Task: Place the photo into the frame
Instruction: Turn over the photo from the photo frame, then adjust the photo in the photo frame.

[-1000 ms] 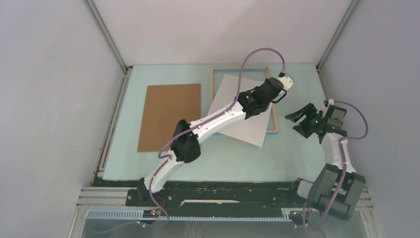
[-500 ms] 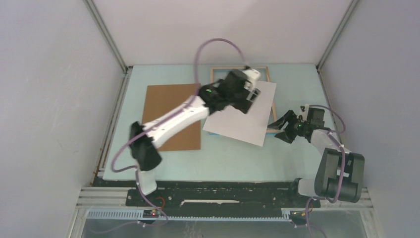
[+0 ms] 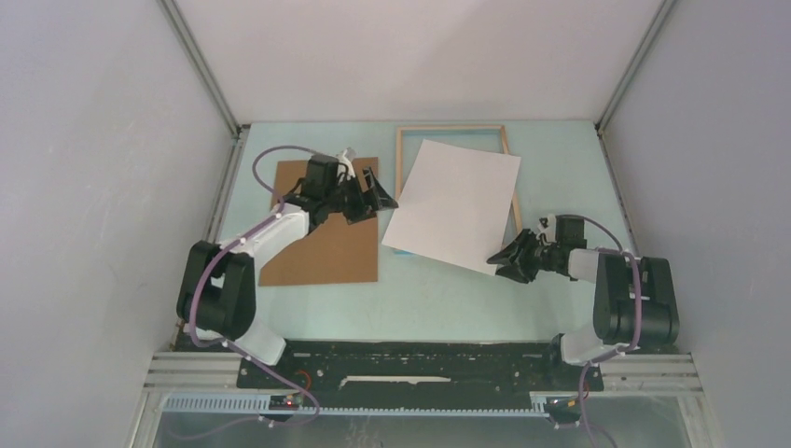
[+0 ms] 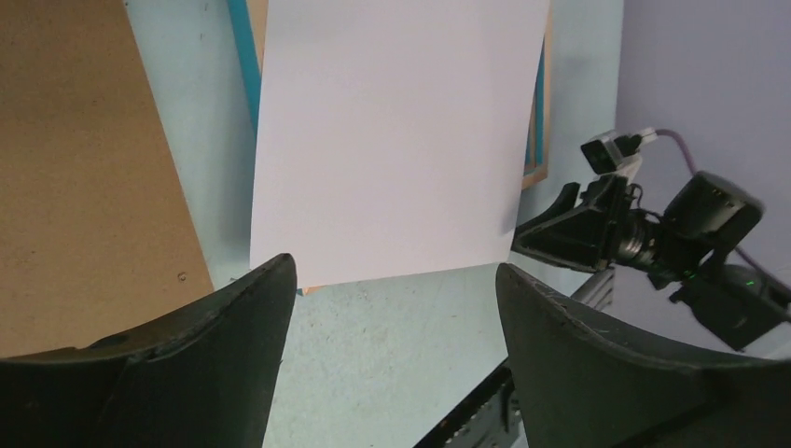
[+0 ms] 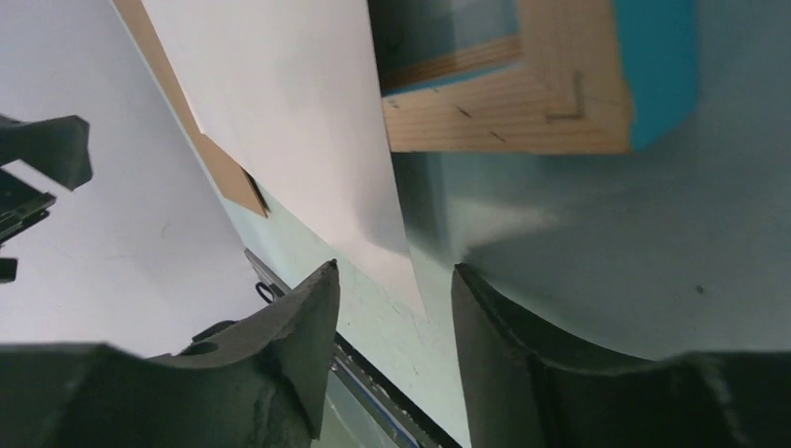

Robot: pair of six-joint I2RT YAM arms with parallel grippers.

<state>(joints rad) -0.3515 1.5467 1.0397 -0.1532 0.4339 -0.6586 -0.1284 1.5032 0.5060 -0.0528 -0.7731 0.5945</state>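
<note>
Top external: smooth white rectangular photo (image 3: pixel 454 205) overlaps light-wood frame (image 3: pixel 452 130).

The photo (image 3: pixel 454 205) lies askew on the frame (image 3: pixel 451 130), near the table's (image 3: pixel 420 299) far edge; the board (image 3: pixel 317 243) lies to their left.

White photo (image 3: pixel 454 205), wood-and-turquoise frame (image 5: pixel 550 107), brown board (image 3: pixel 317 245)

The photo (image 3: pixel 454 205) shows a plain white, matt paper back. The frame (image 5: pixel 522 103) is pale bare wood with smooth turquoise paint on its edge. The board (image 3: pixel 322 252) is dull brown card; the bench (image 3: pixel 420 299) smooth, matt pale green.
</note>
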